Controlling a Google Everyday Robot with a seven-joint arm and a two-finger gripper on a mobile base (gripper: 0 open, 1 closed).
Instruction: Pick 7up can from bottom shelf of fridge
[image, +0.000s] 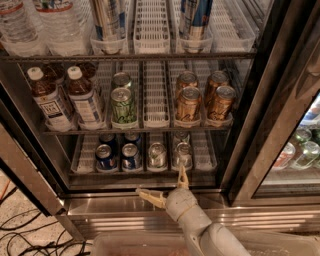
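— First, the gripper (161, 181): where, and how wide?
— Low, in front of the fridge (240, 145), just outside the bottom shelf (204, 150). Spread wide. One of the fingers (182, 176) pointing up at the shelf's front edge, the other lying out to the left over the base panel (110, 205). Gripping nothing, touching no can as far as can be told.

— And the 7up can (157, 155)?
— Upright at the front of the bottom shelf, third lane from the left, just beyond the gap between the fingers. Small, silvery-grey, faintly green, shiny lid.

— Materials?
— Pale tan, tapering fingers on a rounded grey wrist. Smooth grey arm (205, 231) rising from the lower edge. Dark wire rack with white ribbed plastic dividers. Brushed steel panel, streaked with reflections.

— Neighbours?
— Two blue cans (105, 157) to the left, each in its own lane, more behind. A second silvery can (183, 155) just to the right, with another behind it.

— Higher up?
— Gold cans (188, 104), a green can (123, 106) and brown bottles (50, 100) with white caps on the rack above.

— In the way?
— Raised finger standing right in front of the second silvery can, apart from the 7up can. Shelf lip between gripper and cans. Open door (20, 165) at left, cables (20, 235) on the floor, translucent tub (130, 245) along the bottom edge.
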